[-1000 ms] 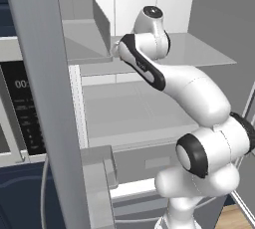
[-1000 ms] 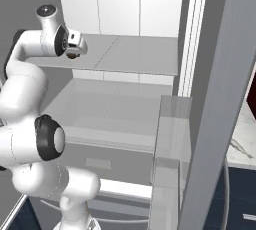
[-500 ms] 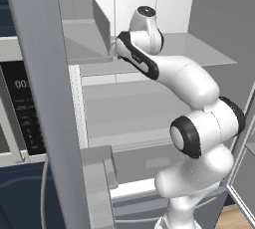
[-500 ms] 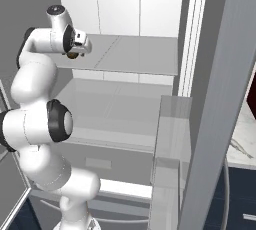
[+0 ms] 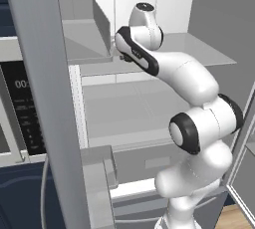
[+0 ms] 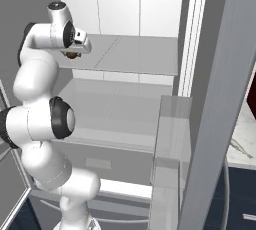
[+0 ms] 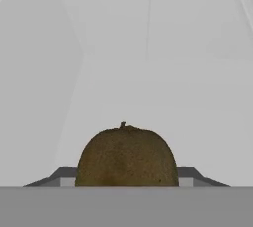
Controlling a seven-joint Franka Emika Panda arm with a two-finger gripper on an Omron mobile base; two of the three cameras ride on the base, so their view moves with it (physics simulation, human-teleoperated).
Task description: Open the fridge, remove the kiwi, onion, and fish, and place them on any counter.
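Observation:
The fridge [image 5: 199,49] stands open before me, with its white interior and grey shelves [image 6: 130,49] in both base views. My gripper [image 6: 74,52] hovers just above the left part of the upper shelf, shut on the kiwi [image 7: 126,156], an olive-brown ball that sits between the fingertips [image 7: 63,174]. From the left base view the gripper [image 5: 122,57] is mostly hidden behind my forearm. A slender silver-grey fish [image 6: 239,148] lies on the white marble counter [image 6: 246,129] at the right edge. The onion is out of view.
The open left fridge door [image 5: 45,98] with its bin [image 5: 97,173] stands close on my left, and the right door [image 6: 220,99] with its bin [image 6: 167,139] on my right. A silver microwave [image 5: 20,113] sits behind the left door.
My upper arm and elbow have swung upright and closer to the shelves. The hand has stayed over the upper shelf with the kiwi held.

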